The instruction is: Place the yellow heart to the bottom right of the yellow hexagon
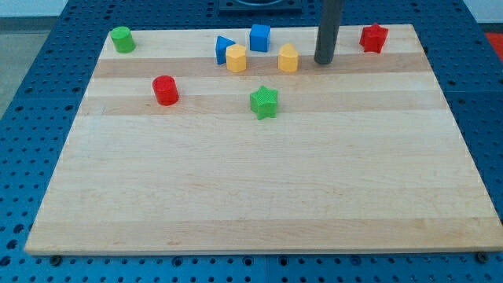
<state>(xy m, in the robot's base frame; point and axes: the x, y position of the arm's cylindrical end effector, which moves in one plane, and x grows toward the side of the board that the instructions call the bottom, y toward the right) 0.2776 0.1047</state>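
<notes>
Two yellow blocks stand near the view's top centre. One yellow block (pixel 236 58) is on the left and touches a blue triangular block (pixel 224 49). The other yellow block (pixel 288 57) is to its right. The right one is the heart and the left one is the hexagon. My tip (pixel 323 62) rests on the board just right of the right yellow block, with a small gap between them. The rod rises out of the view's top.
A blue cube (pixel 260 36) stands above and between the yellow blocks. A red star (pixel 374 38) is at the top right and a green star (pixel 264 102) below the yellow blocks. A red cylinder (pixel 165 90) is at the left and a green cylinder (pixel 121 38) at the top left.
</notes>
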